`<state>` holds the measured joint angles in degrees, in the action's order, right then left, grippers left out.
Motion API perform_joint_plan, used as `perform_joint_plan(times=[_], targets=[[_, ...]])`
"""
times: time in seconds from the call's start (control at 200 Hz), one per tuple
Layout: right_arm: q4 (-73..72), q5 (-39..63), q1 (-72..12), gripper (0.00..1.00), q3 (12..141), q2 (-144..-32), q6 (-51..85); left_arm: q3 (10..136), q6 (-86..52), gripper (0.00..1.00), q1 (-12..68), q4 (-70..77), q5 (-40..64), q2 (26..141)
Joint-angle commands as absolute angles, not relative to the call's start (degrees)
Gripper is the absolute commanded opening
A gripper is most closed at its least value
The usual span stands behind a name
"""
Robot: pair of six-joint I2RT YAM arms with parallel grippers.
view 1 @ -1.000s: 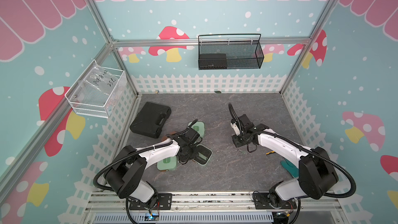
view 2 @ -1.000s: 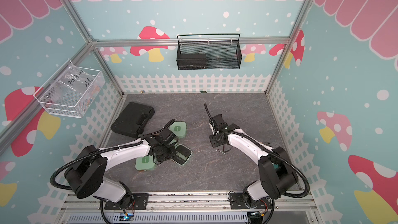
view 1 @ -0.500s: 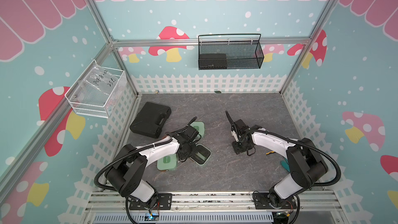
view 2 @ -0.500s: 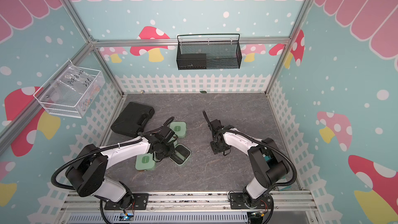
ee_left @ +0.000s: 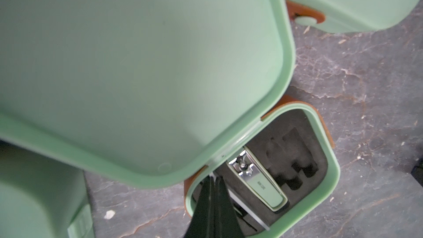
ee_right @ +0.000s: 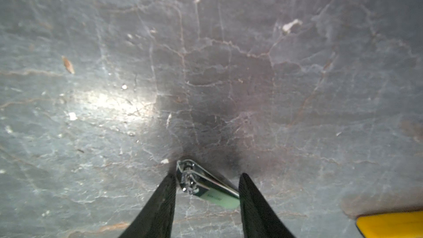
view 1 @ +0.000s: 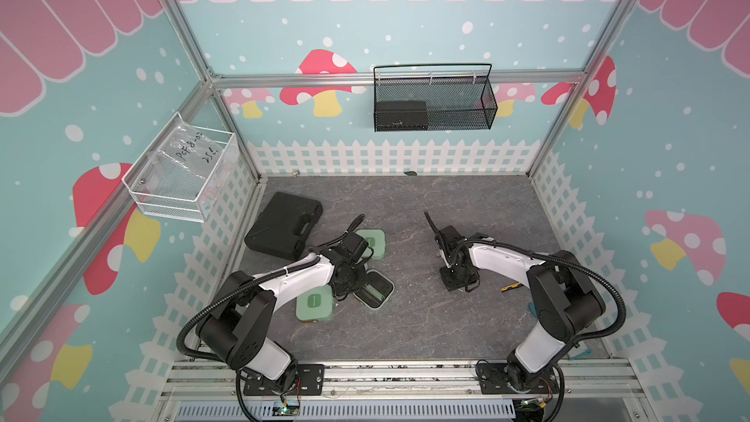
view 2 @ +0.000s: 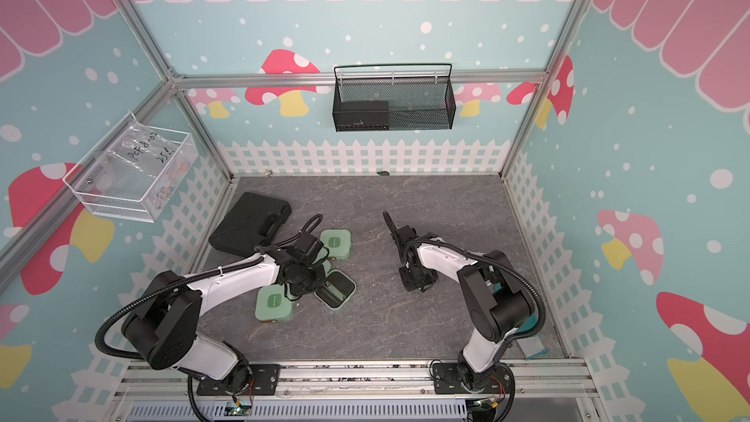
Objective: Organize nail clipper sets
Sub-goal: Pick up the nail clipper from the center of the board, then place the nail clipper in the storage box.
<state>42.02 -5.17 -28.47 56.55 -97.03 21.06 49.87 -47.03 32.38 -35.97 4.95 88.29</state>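
One mint nail clipper case (view 1: pixel 375 288) (view 2: pixel 335 290) lies open at the left of the floor. Its raised lid (ee_left: pixel 137 65) fills the left wrist view. A silver-and-green clipper (ee_left: pixel 261 184) sits in its black insert. My left gripper (ee_left: pixel 212 178) is shut, tips at the open case's rim corner, holding nothing I can see. Two closed mint cases (view 1: pixel 314 306) (view 1: pixel 371 243) flank it. My right gripper (ee_right: pixel 207 175) (view 1: pixel 456 282) points down at mid-floor. Its fingers straddle a loose nail clipper (ee_right: pixel 206 190) lying aslant between them.
A large black case with a handle (view 1: pixel 284 229) lies at the back left. A black mesh basket (view 1: pixel 432 103) hangs on the back wall and a white wire basket (view 1: pixel 182 176) on the left wall. A yellow thing (view 1: pixel 510 287) (ee_right: pixel 393 225) lies beside my right arm.
My right gripper has shifted slightly right and nearer, its jaws widening and then narrowing onto the loose clipper. My left arm has barely moved.
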Motion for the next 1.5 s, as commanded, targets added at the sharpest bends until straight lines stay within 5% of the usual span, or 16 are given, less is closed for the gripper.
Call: perform_joint_plan(times=[0.0,0.45,0.836,1.081,1.496], targets=[[43.0,-5.7,-27.5,0.38,56.1,-99.8,20.2,50.1,-46.3,0.00,31.9,-35.6,5.5,87.7],[40.5,-1.0,-27.5,0.03,50.2,-95.0,21.9,49.7,-46.5,0.00,31.9,-35.1,6.1,86.8],[40.0,2.1,-35.3,0.01,59.3,-90.9,17.8,48.5,-47.6,0.00,31.9,-34.1,5.8,86.5],[34.1,7.3,-44.3,0.00,68.5,-97.2,8.5,48.0,-48.1,0.00,31.9,-33.7,5.6,86.9],[28.3,22.2,-46.8,0.00,75.2,-108.3,-4.0,46.9,-49.2,0.00,31.9,-33.7,5.4,86.9]])
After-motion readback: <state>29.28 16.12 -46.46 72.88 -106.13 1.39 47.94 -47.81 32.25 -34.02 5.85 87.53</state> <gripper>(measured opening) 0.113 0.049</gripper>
